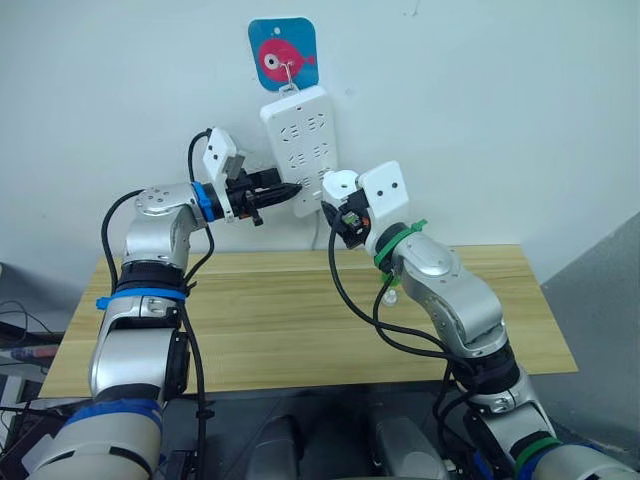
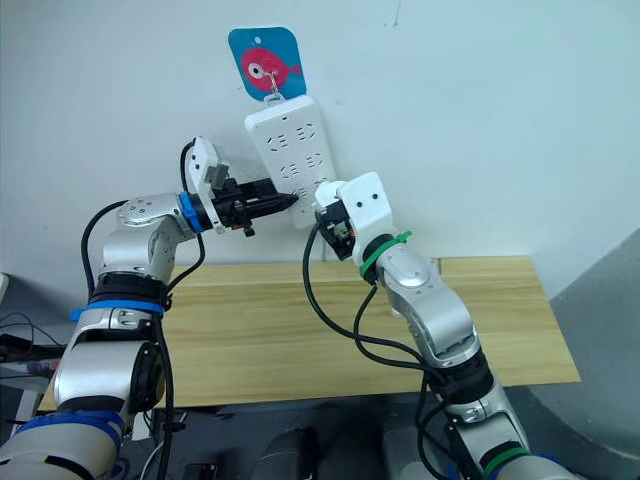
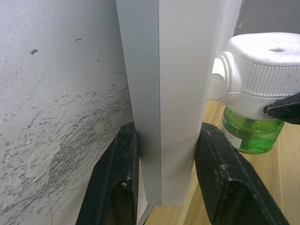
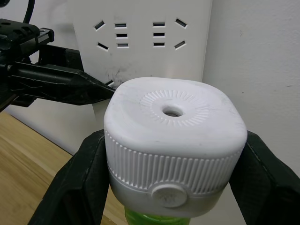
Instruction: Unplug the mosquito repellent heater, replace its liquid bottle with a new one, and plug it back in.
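The white mosquito repellent heater (image 4: pixel 173 131), round vent hole on top, sits against the lower face of the white power strip (image 1: pixel 300 135) hanging on the wall. Its prongs are hidden. A green liquid bottle (image 3: pixel 251 136) is screwed in under it. My right gripper (image 1: pixel 346 207) is shut on the heater, with one black finger (image 4: pixel 77 185) on each side of its ribbed body. My left gripper (image 1: pixel 292 189) is shut on the strip's left edge, with its fingers (image 3: pixel 117 183) clamping the front and back of the strip (image 3: pixel 176 93).
The strip hangs from a blue hook plate with a pink fish (image 1: pixel 283 52) on the white wall. A light wooden table (image 1: pixel 290 320) lies below both arms. The strip's white cable (image 1: pixel 317 232) drops behind the table. A grey surface (image 1: pixel 610 290) stands at the far right.
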`<state>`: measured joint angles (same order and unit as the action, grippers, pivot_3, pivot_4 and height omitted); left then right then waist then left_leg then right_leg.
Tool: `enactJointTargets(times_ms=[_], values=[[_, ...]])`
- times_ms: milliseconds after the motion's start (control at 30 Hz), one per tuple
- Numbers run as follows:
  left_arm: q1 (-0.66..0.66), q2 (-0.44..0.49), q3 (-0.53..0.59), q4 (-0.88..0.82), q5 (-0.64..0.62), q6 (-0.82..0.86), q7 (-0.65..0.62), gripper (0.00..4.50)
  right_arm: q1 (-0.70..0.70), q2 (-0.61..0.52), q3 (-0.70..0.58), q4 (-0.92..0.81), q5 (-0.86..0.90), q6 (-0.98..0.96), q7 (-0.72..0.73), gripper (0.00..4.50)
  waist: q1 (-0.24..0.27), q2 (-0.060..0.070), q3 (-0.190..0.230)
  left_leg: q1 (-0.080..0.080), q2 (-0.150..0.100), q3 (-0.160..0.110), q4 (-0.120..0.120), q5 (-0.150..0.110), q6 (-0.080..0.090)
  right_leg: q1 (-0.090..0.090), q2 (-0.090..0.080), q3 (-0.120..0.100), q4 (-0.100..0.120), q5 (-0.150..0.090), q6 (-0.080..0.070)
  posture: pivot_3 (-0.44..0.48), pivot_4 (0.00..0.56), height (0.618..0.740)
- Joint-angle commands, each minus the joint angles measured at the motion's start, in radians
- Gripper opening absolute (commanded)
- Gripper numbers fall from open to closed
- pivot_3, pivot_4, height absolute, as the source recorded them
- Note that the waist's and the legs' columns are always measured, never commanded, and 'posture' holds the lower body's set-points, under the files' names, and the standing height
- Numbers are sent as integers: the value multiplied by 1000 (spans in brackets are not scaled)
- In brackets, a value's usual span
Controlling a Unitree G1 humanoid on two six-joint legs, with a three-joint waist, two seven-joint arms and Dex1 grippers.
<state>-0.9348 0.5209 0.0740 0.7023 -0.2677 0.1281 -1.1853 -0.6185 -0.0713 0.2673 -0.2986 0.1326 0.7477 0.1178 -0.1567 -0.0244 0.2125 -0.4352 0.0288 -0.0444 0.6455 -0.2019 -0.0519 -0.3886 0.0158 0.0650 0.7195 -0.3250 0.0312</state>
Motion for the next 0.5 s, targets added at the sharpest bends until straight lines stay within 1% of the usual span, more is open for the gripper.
enactJointTargets(times_ms=[33,500], values=[[-1,-13,-17,-56,-1,-3,-6,1289,-17,21,9,2,-21,-41,8,3087,-1,0,0,0,0,0,0,0,0,0,0,0,0,0,0,-193,164,723],[-2,-17,-19,-56,2,-3,-7,1289,-4,43,13,-10,-53,-54,27,3066,0,0,0,0,-1,-3,0,0,0,1,-1,0,0,0,0,-195,164,723]])
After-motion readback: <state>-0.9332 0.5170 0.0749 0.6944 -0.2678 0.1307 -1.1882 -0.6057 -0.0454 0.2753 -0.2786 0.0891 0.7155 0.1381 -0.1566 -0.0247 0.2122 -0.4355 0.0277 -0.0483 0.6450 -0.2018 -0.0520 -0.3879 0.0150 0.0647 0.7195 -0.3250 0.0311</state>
